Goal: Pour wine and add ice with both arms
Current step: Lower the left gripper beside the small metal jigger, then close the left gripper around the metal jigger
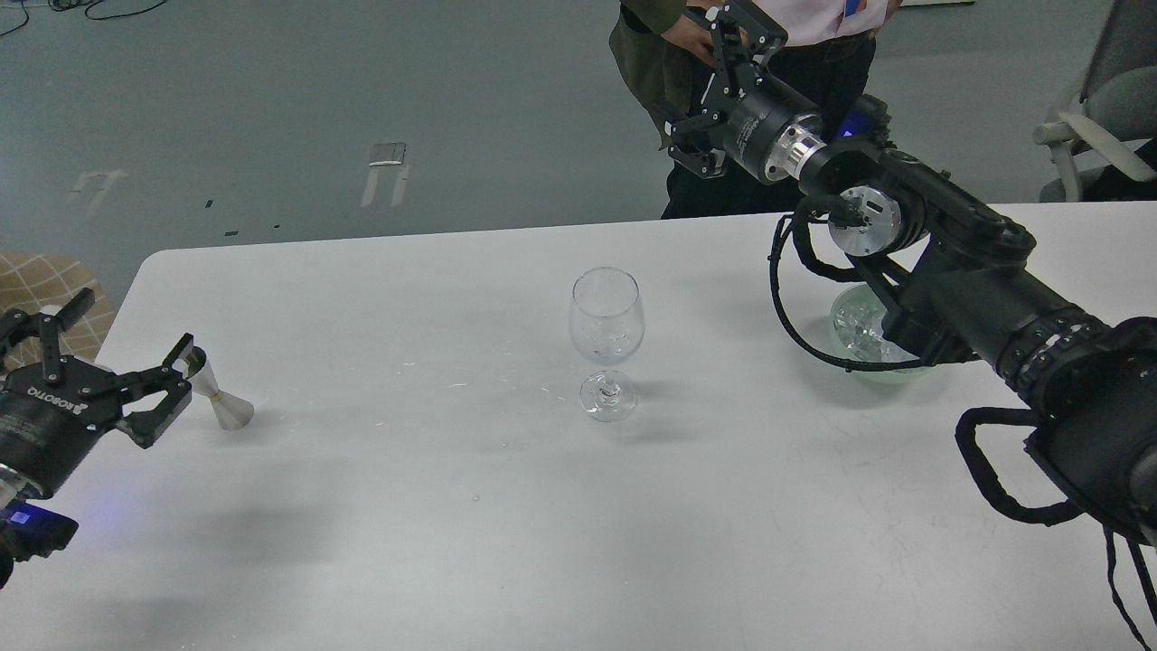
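An empty clear wine glass (pixel 606 339) stands upright at the middle of the white table (pixel 452 506). A small steel jigger (pixel 221 402) stands near the left edge. My left gripper (pixel 126 330) is open and empty, well above the table's left edge, with one fingertip (pixel 181 348) in front of the jigger's top. A pale green bowl (pixel 890 375) of clear ice cubes (pixel 854 325) sits at the right, partly hidden behind my right arm. My right gripper (pixel 696 81) is open and empty, raised beyond the table's far edge.
A person (pixel 813 36) stands right behind the table's far edge, close to my right gripper. An office chair (pixel 1103 108) is at the far right. A tan patterned floor mat (pixel 54 285) lies left of the table.
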